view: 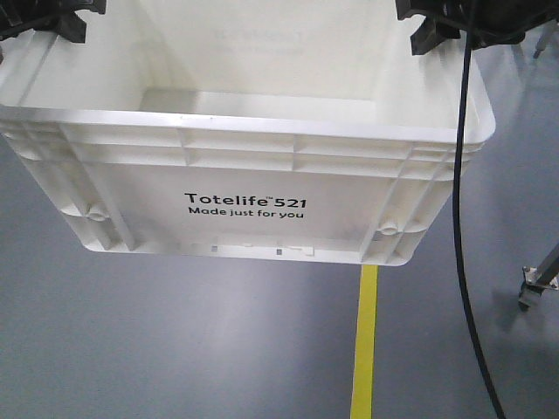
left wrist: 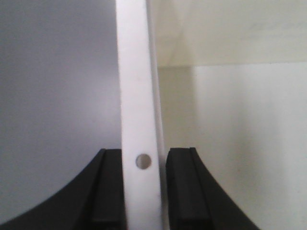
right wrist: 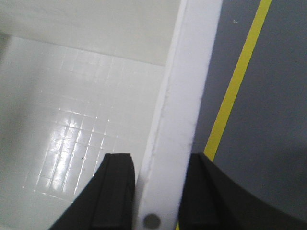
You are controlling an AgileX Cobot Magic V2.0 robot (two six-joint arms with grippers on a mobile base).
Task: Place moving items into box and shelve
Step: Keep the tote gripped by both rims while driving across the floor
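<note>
White plastic box (view: 262, 175) with smooth, slightly glossy ribbed walls; its inner bottom shines, finely gridded. Smooth grey floor (view: 175, 349), dull sheen.

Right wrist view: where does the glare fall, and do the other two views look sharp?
Right wrist view: bright glare on the gridded floor of the box. Left wrist view: the rim looks soft, the light even. Front view: the black print is sharp, the far inner wall washed out.
</note>
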